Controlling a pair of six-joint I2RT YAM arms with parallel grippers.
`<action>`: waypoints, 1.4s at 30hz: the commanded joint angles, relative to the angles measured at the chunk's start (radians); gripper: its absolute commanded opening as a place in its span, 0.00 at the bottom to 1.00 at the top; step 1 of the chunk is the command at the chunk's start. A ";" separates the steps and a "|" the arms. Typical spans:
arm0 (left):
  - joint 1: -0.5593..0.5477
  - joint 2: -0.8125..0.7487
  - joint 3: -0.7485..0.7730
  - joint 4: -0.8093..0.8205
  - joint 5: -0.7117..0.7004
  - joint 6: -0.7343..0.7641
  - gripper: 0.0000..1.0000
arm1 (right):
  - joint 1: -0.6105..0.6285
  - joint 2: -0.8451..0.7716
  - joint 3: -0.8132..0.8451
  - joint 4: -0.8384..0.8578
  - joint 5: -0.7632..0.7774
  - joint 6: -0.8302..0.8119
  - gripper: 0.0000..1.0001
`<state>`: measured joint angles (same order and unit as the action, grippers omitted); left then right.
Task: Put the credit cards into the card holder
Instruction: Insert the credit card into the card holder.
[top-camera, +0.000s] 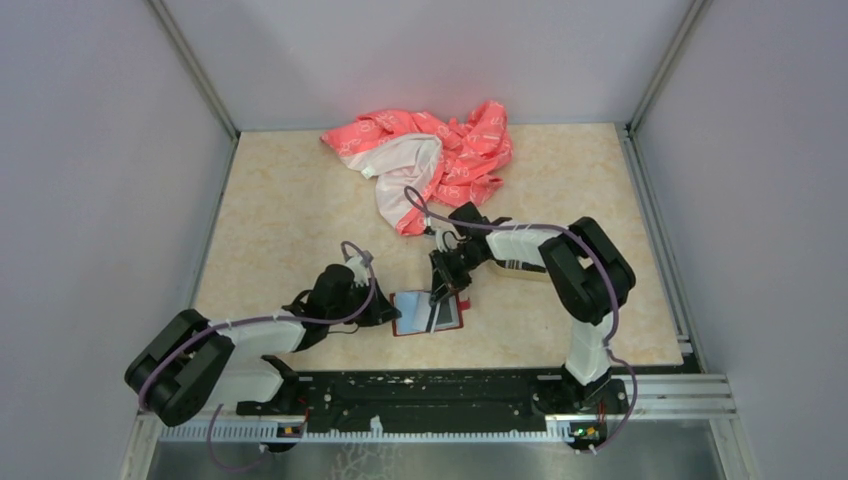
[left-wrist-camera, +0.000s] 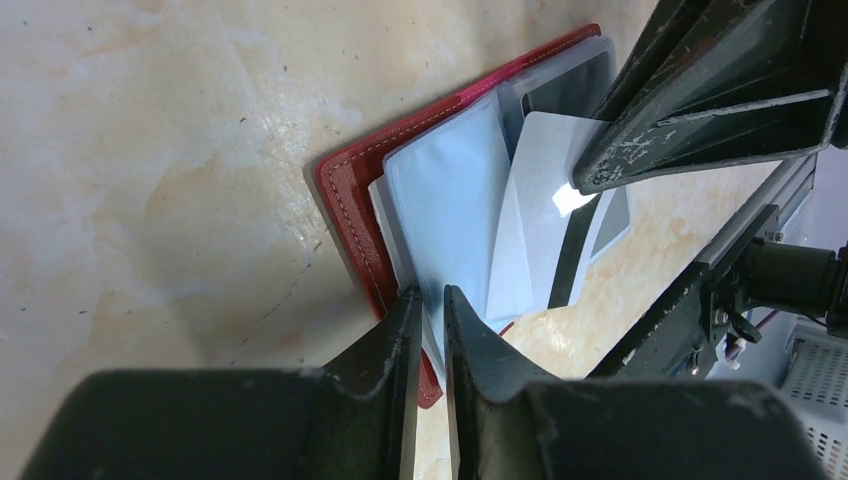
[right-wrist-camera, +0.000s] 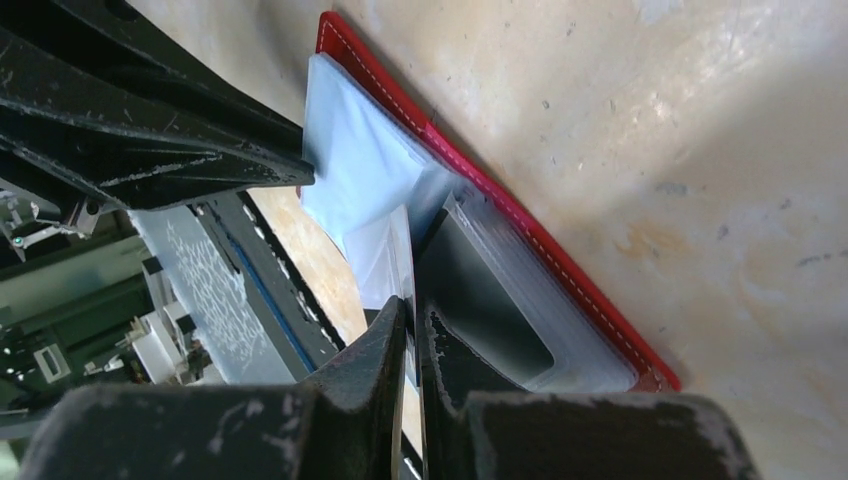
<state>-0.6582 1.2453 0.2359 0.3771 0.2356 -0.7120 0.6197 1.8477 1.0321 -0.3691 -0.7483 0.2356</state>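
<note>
While the card holder lies open, long axis left-right, left gripper pinches its edge, right gripper apparently a card.

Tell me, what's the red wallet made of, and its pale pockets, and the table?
The card holder looks like red leather or a fake of it: matte, with a stitched edge. Its pockets seem soft, cloudy plastic, shiny and a bit wavy. The table looks like beige marbled stone, though it may only be a printed top.
</note>
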 joint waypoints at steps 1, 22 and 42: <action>0.005 0.010 0.020 -0.050 -0.055 0.040 0.21 | 0.008 0.067 0.087 -0.096 -0.030 -0.082 0.06; 0.005 -0.024 0.033 -0.050 -0.081 0.096 0.20 | -0.035 0.157 0.134 -0.207 0.044 -0.019 0.01; 0.005 0.025 0.046 -0.009 -0.042 0.111 0.20 | -0.031 0.287 0.241 -0.271 -0.062 -0.098 0.04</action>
<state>-0.6582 1.2453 0.2619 0.3492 0.1932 -0.6273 0.5785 2.0819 1.2556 -0.6224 -0.9100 0.2123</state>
